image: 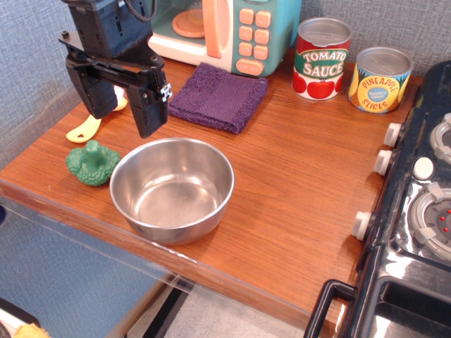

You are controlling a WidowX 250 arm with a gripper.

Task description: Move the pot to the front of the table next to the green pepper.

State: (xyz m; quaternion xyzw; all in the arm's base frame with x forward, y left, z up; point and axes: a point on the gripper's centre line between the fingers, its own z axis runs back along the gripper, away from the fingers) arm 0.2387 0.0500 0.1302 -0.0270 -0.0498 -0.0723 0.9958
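Observation:
The pot [172, 188], a shiny steel bowl, stands upright near the front edge of the wood-grain table [296, 183]. The green pepper [92, 163], a bumpy green toy, lies just to its left, almost touching its rim. My gripper [121, 108] hangs open and empty above the table's left side, behind and to the left of the pot, well clear of it. Its two black fingers [150, 113] point down, wide apart.
A yellow-handled brush [88, 127] lies partly behind the gripper. A purple cloth [217, 96] and a toy microwave [232, 32] are at the back. A tomato sauce can [321, 58] and a pineapple can [380, 79] stand back right. A black toy stove [416, 211] fills the right.

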